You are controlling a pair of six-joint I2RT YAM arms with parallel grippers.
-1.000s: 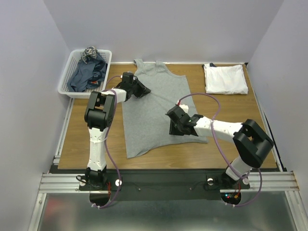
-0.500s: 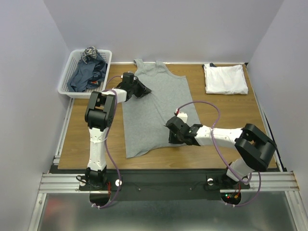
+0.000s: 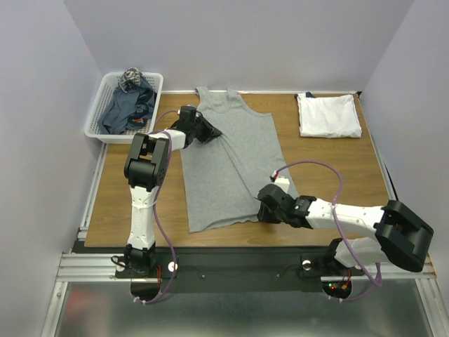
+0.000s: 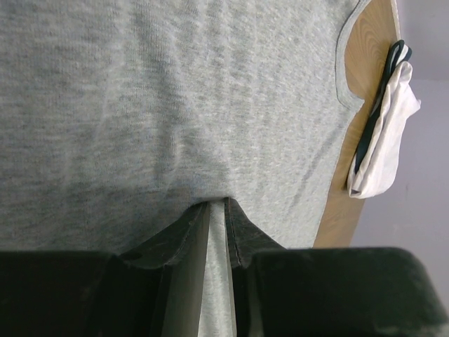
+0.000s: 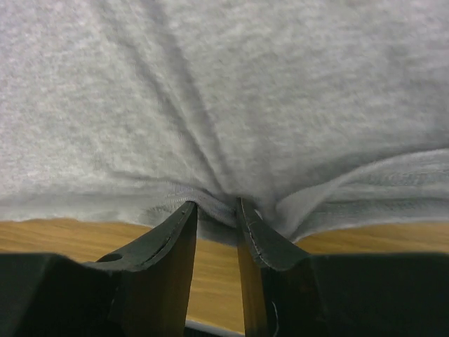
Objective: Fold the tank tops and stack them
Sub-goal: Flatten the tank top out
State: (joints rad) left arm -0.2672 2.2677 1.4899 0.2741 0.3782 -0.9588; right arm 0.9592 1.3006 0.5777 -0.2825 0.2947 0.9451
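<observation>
Two hands grip one grey tank top (image 3: 224, 161) as I watch from the overhead camera. The top lies flat across the middle of the table (image 3: 337, 161), straps toward the far edge and hem toward the arms.

My left hand (image 3: 210, 132) is clenched on the top's left side, just below the armhole. Its wrist camera shows both fingers pressed together on a raised pinch of grey jersey.

My right hand (image 3: 261, 209) reaches low over the table and is clamped on the hem short of the top's right corner. In its own camera the fingers (image 5: 179, 228) close on the stitched hem edge, with bare wood below. Long creases fan out from that pinch, and a diagonal fold line runs across the cloth between the two hands.

A white tank top (image 3: 328, 114) sits folded at the far right corner of the table, well apart from the grey one. It also shows at the edge of the left wrist view, with a dark strip of something along it that I cannot identify.

Dark tank tops (image 3: 126, 109) lie heaped in a white basket (image 3: 93, 121) off the table's far left corner.
</observation>
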